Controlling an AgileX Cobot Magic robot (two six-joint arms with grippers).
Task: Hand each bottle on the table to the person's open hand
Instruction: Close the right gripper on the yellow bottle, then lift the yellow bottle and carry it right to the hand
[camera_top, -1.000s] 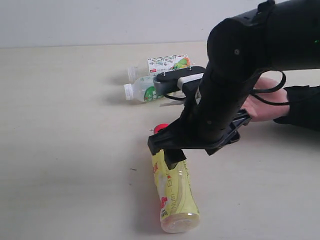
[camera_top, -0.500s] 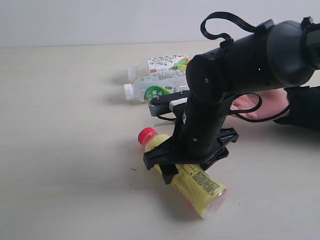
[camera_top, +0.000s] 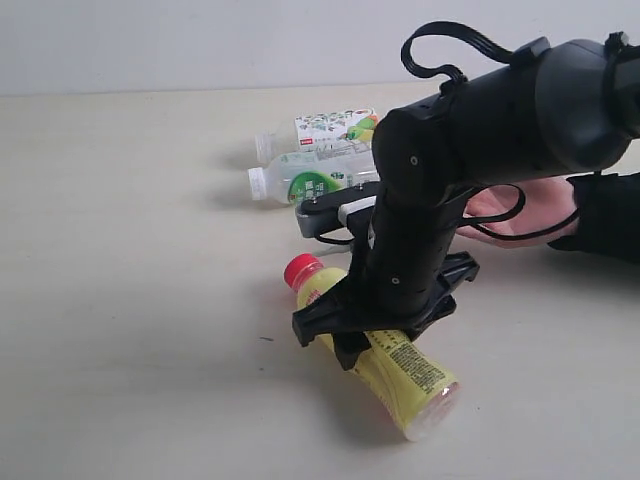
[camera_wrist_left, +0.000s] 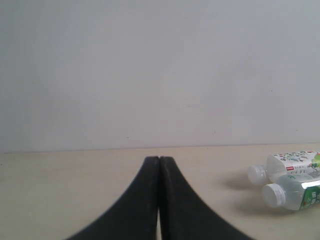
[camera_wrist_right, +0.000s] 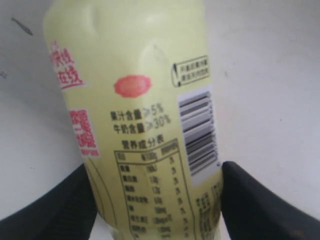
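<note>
My right gripper (camera_top: 362, 342) is shut on the yellow bottle (camera_top: 395, 362), whose red cap (camera_top: 300, 269) points left and which is tilted low over the table (camera_top: 130, 300). The right wrist view shows black fingers (camera_wrist_right: 265, 200) pressing both sides of the yellow bottle (camera_wrist_right: 145, 115), with the right gripper (camera_wrist_right: 157, 200) around its label. The fruit-print bottle (camera_top: 335, 127) and the green-white label bottle (camera_top: 300, 180) lie at the back. An open hand (camera_top: 530, 210) waits at right, partly behind the arm. My left gripper (camera_wrist_left: 159, 159) is shut and empty.
The right arm's bulky black body (camera_top: 500, 110) hides the table's right middle. A dark sleeve (camera_top: 605, 215) reaches in from the right edge. In the left wrist view, the fruit-print bottle (camera_wrist_left: 295, 162) and the green-white bottle (camera_wrist_left: 292, 192) lie at the far right.
The right gripper has turned the yellow bottle from pointing toward the camera to lying slantwise with its cap to the left. Over the last half second it shifted only slightly.
</note>
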